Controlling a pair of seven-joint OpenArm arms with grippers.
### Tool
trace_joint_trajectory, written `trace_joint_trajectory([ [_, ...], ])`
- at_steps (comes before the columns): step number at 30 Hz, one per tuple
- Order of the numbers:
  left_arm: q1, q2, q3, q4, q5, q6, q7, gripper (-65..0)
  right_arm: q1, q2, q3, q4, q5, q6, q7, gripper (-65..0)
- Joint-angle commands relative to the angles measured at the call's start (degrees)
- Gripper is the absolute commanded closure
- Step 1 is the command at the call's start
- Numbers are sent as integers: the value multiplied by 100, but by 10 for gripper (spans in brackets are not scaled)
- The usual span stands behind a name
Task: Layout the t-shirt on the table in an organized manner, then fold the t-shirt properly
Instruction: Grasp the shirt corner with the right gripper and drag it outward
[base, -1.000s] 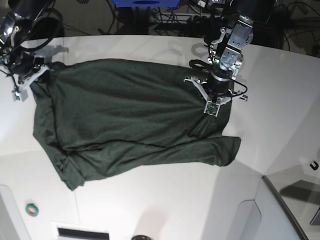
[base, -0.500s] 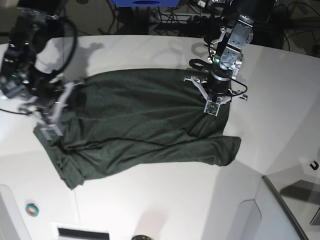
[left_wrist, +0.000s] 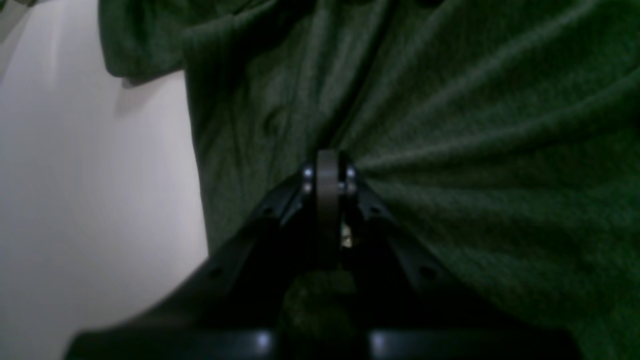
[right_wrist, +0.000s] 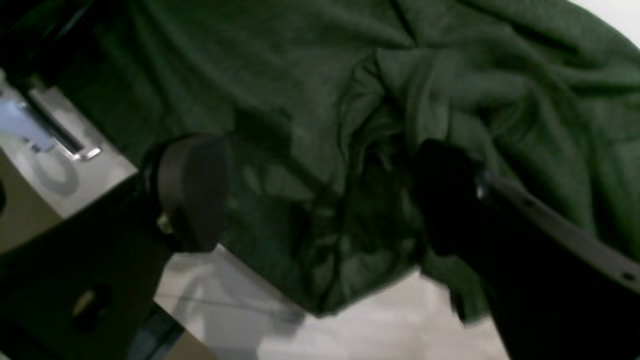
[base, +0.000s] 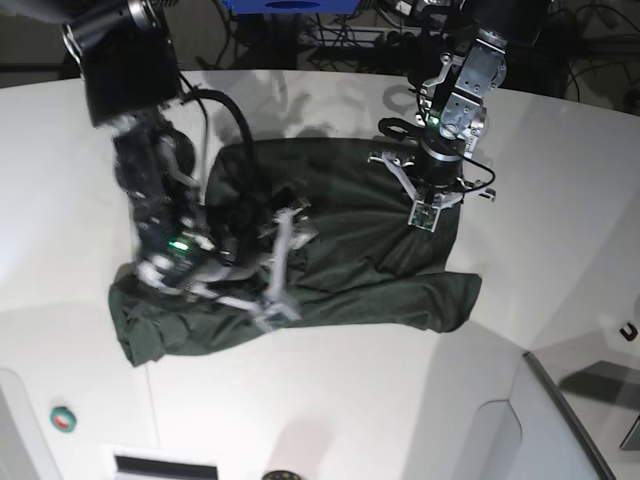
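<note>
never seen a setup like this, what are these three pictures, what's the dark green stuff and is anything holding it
This is a robot with two arms working over a white table. The wide picture comes from a camera above, looking down on both arms. The other two pictures come from small cameras mounted on each arm's wrist, looking along its gripper.

The dark green stuff is a t-shirt, lying rumpled and bunched on the table.

The left gripper, on the right side of the wide picture, is shut on the t-shirt; in its wrist picture the cloth fans out in wrinkles from the closed tip.

The right gripper, on the left side of the wide picture, is open. Its wrist picture shows the two fingers spread apart over crumpled cloth, holding nothing.

A small green and red button sits near the table's front edge.
</note>
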Motion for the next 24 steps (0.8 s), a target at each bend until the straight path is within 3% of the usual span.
trace_joint_trajectory([
  [1, -37, -74, -10, 71, 13, 24, -71, 0, -27, 124, 314, 431, -60, -31, 59, -521],
  [4, 42, -100, -18, 79, 13, 24, -71, 0, -713, 317, 1088, 1046, -69, -66, 287, -489],
  [7, 51, -109, -18, 71, 13, 24, -71, 0, -1012, 520, 1457, 642, -69, -66, 894, -483],
  [20, 183, -188, -18, 88, 4, 24, -71, 0, -256, 827, 1510, -2602, -69, -66, 2731, -470],
  [22, 192, -215, -18, 88, 4, 24, -71, 0, -221, 924, 1510, -2743, -69, -66, 2828, -384],
  [24, 244, -267, -18, 88, 4, 24, -71, 0, -265, 968, 1518, -2752, -69, -66, 2819, -182],
])
